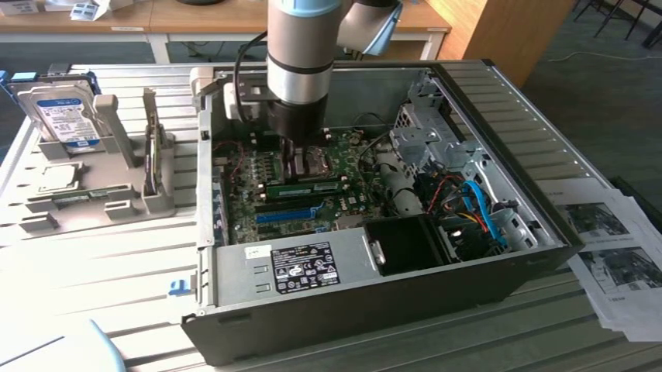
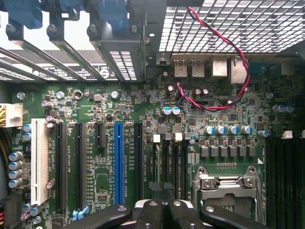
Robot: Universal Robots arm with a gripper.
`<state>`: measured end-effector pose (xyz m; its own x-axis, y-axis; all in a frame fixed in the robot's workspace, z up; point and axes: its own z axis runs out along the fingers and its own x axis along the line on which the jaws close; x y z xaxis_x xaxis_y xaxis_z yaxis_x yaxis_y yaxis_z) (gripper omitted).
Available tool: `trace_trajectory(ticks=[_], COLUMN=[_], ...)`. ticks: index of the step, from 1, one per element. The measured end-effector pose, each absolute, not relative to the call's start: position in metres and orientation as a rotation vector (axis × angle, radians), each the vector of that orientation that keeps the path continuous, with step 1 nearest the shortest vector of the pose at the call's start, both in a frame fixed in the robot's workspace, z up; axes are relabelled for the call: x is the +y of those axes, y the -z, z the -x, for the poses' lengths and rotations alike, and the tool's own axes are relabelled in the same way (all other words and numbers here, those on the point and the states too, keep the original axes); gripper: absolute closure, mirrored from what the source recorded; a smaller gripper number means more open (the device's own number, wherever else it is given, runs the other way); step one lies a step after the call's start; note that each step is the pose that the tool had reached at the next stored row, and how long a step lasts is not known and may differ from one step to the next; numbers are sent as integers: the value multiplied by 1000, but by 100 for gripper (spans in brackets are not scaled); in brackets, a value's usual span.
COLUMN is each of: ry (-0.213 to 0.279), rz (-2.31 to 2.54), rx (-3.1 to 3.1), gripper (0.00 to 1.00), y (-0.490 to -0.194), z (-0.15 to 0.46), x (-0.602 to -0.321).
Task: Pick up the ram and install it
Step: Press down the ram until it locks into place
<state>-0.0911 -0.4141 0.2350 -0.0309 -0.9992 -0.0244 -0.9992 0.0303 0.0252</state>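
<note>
The open computer case [image 1: 497, 101] lies on its side with the motherboard [image 1: 263, 194] facing up. A long green ram stick [image 1: 307, 188] sits along a slot on the board, beside a blue slot [image 1: 284, 215]. My gripper [image 1: 298, 151] hangs low inside the case at the ram, over the memory slots beside the processor socket [image 2: 224, 188]. In the wrist view the gripper [image 2: 162, 209] is shut, its fingers [image 2: 151, 212] pressed together with nothing between them. Black memory slots [image 2: 283, 181] with white clips lie next to the socket.
A grey rack [image 1: 93, 194] at the exterior view's left holds a silver hard drive [image 1: 60, 116] and a thin board on edge [image 1: 155, 159]. The power supply [image 1: 294, 263], drive cage [image 1: 424, 132] and blue cables [image 1: 481, 209] crowd the case. Printed sheets [image 1: 610, 256] lie at the right.
</note>
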Motion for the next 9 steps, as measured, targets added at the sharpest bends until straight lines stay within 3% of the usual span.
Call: trace_trajectory(ticks=[9], ry=[55], rz=[-2187], rx=[-2255], gripper=[91], y=[-232], z=[91], x=[-414])
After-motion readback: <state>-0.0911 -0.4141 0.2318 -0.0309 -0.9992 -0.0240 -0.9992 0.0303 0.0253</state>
